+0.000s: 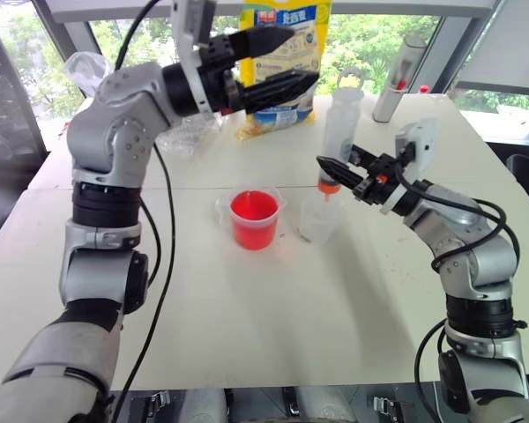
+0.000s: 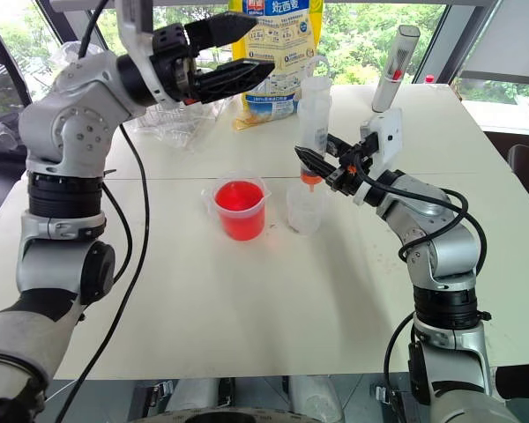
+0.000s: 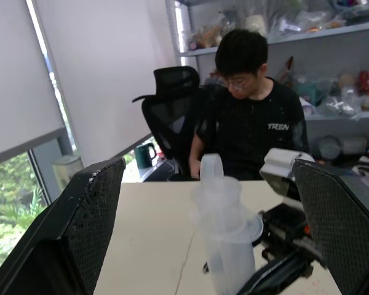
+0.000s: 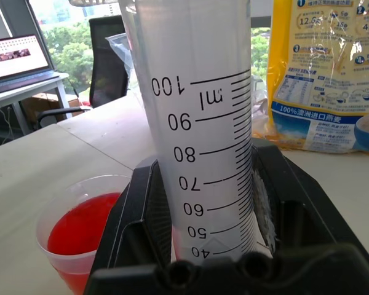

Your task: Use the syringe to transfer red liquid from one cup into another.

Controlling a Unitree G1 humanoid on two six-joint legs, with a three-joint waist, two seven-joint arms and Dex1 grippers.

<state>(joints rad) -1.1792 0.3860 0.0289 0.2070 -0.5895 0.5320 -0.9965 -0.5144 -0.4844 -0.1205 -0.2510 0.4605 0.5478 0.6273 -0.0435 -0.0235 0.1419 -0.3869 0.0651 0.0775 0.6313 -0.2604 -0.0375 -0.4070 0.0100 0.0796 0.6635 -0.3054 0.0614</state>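
Note:
The syringe [image 1: 339, 132] stands upright, its orange tip [image 1: 329, 187] at the mouth of the smaller clear cup [image 1: 320, 218]. My right gripper [image 1: 331, 167] is shut on the lower barrel, and the right wrist view shows the printed marks on the syringe [image 4: 203, 123] between its fingers [image 4: 144, 209]. No red shows in that stretch of barrel. The handled cup [image 1: 254, 220] holding the red liquid [image 1: 253, 208] sits just left of the small cup. My left gripper [image 1: 301, 57] hangs open and empty, high above the table, up and to the left of the syringe's plunger top [image 3: 211, 167].
A yellow food bag [image 1: 282, 53] and a grey metallic cylinder [image 1: 397, 79] stand at the table's far side. Crumpled clear plastic [image 1: 189, 132] lies at the back left. A person [image 3: 252, 123] sits beyond the table by a black office chair [image 3: 169, 104].

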